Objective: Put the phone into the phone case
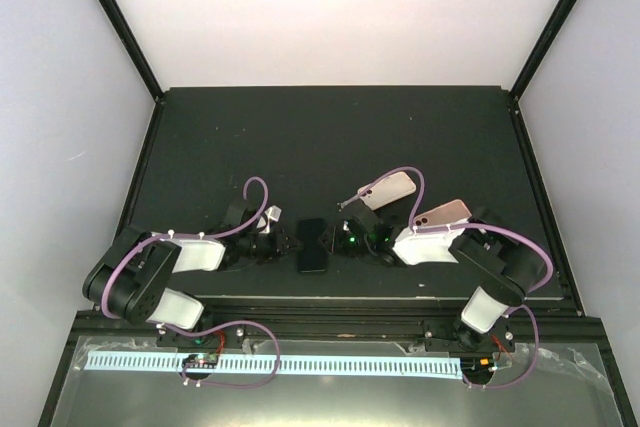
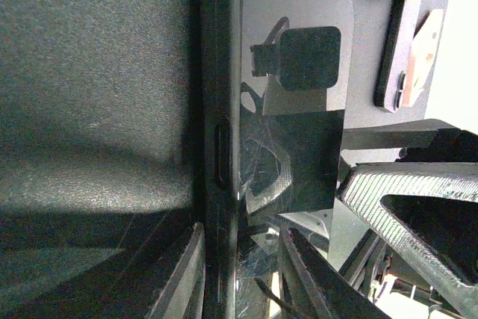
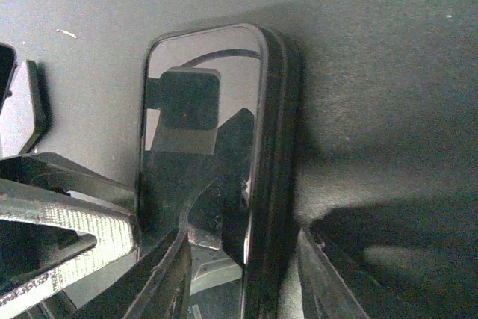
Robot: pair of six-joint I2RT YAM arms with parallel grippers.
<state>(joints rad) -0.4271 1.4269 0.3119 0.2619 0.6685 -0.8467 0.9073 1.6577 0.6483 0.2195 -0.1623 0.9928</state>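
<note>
A black phone [image 1: 313,245] with a glossy screen sits inside a black case at the table's near middle. In the left wrist view the case's side edge [image 2: 220,147] with its button slot runs up between my fingers, and the screen [image 2: 291,147] faces right. My left gripper [image 1: 287,244] is closed on the phone's left side, one finger beside the case and one over the screen [image 2: 302,270]. My right gripper [image 1: 340,240] is closed the same way on the right side; the phone [image 3: 202,147] and case rim [image 3: 272,184] show in its view.
Two pink phones or cases lie behind the right arm, one [image 1: 388,190] farther back and one [image 1: 443,214] beside the right wrist. A small white piece [image 1: 272,215] lies by the left wrist. The black table [image 1: 330,137] has raised side rails.
</note>
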